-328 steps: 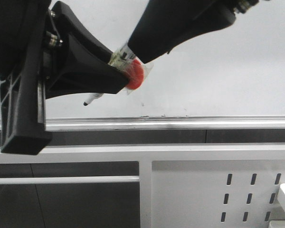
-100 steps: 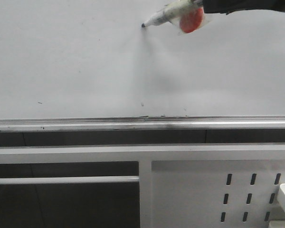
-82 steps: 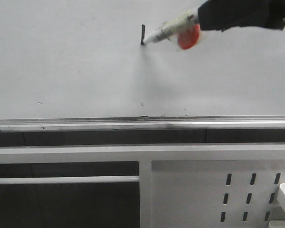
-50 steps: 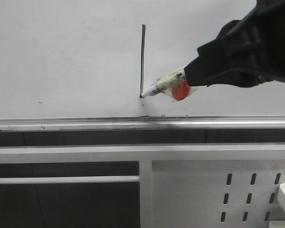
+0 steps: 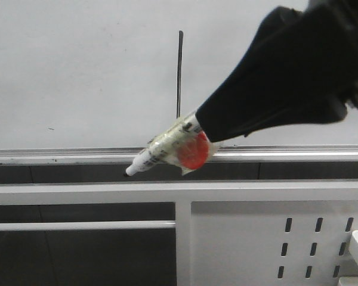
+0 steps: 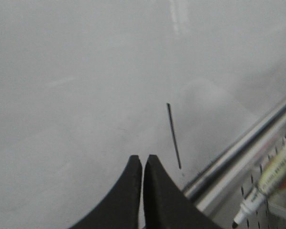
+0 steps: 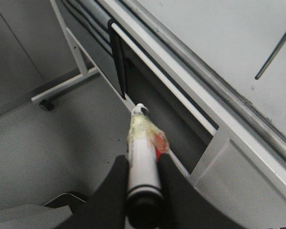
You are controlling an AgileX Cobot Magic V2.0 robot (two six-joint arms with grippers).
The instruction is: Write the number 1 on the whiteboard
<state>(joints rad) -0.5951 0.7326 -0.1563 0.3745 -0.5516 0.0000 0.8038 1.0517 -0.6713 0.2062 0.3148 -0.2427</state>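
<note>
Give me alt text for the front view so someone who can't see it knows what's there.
A thin dark vertical stroke, the number 1, stands on the whiteboard. The right gripper holds a marker pen in front of the silver tray rail, its tip off the board and pointing down-left.

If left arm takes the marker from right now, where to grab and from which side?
Grip the taped barrel of the marker between its tip and the right gripper, coming from the tip end, below-left in the front view. The rear is enclosed by the fingers; the left gripper is shut and must open first.
</note>
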